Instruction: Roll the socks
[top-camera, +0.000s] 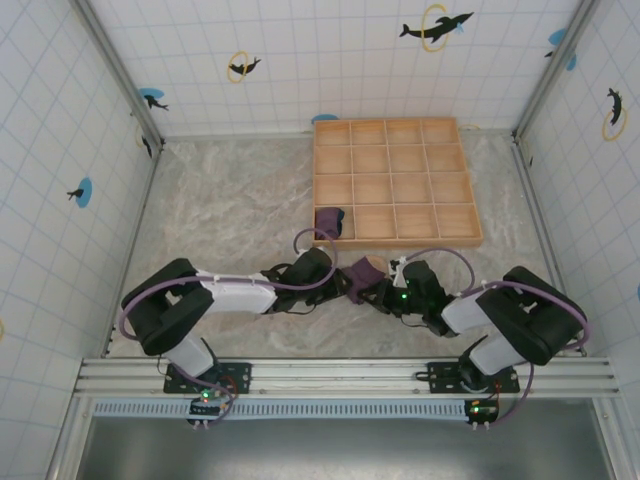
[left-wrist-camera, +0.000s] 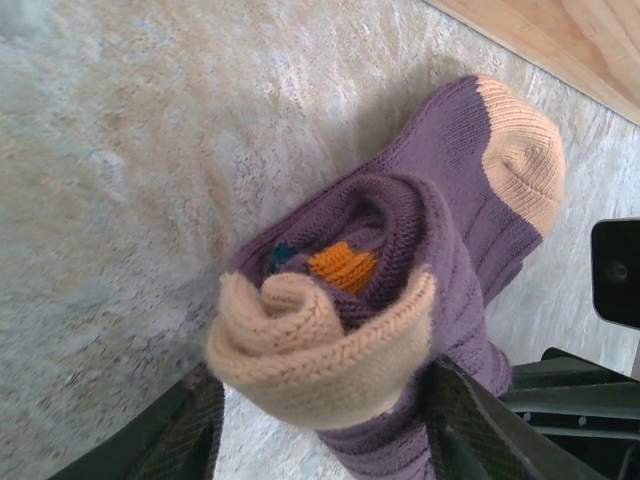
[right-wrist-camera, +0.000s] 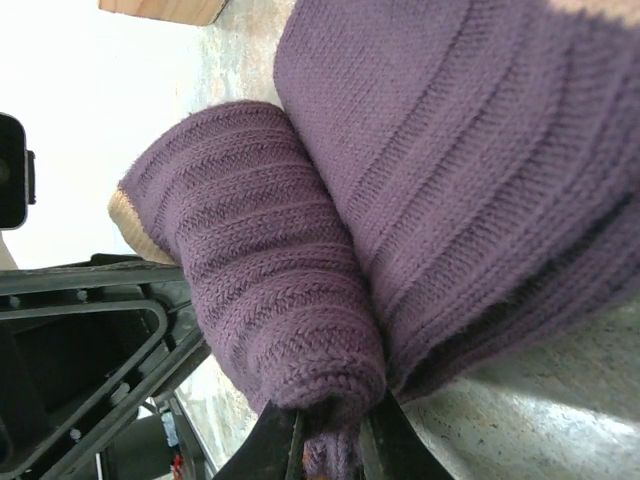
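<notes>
One of the socks (top-camera: 362, 271) lies on the table between my two grippers, half rolled. In the left wrist view its rolled end (left-wrist-camera: 330, 320) faces the camera: a tan spiral with an orange stripe inside, and the tan toe (left-wrist-camera: 520, 165) lies flat beyond. My left gripper (left-wrist-camera: 322, 385) (top-camera: 340, 285) stands open astride this roll, with a strip of table showing at the left finger (left-wrist-camera: 195, 425). My right gripper (right-wrist-camera: 330, 445) (top-camera: 386, 292) is shut on the purple cuff end of the sock (right-wrist-camera: 260, 270). A second sock, a small purple bundle (top-camera: 329, 220), sits in the tray's near left compartment.
The wooden tray (top-camera: 400, 241), divided into several compartments, stands just beyond the grippers, right of centre. Tiled walls close in the table on three sides. The left arm's black frame (right-wrist-camera: 80, 330) is close beside the right gripper.
</notes>
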